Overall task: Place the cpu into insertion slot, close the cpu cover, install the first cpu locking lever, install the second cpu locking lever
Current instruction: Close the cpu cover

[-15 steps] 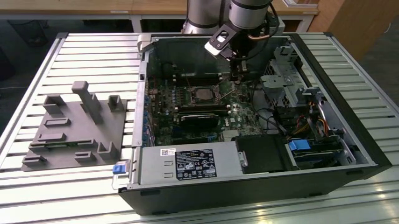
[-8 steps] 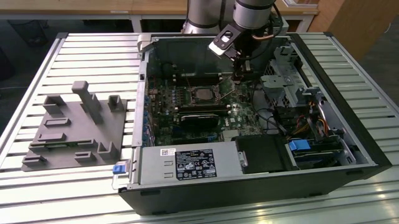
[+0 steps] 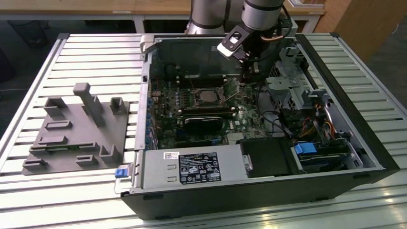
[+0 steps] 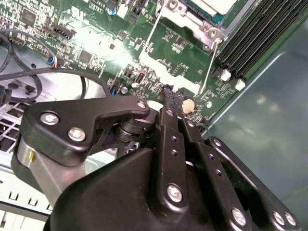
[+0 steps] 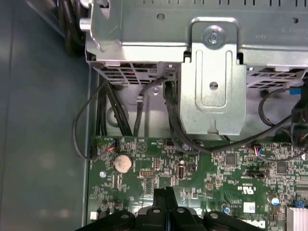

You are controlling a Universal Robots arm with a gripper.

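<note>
One arm is seen reaching down into an open computer case [image 3: 254, 200], which is laid on a slatted table [image 3: 95, 52]. The gripper [image 3: 249, 78] is held above the green motherboard [image 5: 216, 173], near the insertion slot [image 3: 205, 89] and off to the exterior view's right of it. In both wrist views the claw [image 4: 167, 90] [image 5: 164, 191] is shown clenched, its two dark fingers pressed together with nothing seen between them, the tips poised just above the board close to a round coin battery [image 5: 122, 163].

The cpu [image 3: 206, 98] is seated in the slot, and its pale top [image 4: 216, 4] is caught at the edge of the second wrist view. The cpu cover [image 4: 204, 28] is seen as a silver frame lying along the chip's edge. Two thin wire levers [image 4: 210, 65] are seen beside the socket; whether they are latched cannot be told.

A grey fixture [image 3: 76, 133] is set on the table at the exterior view's left.
</note>
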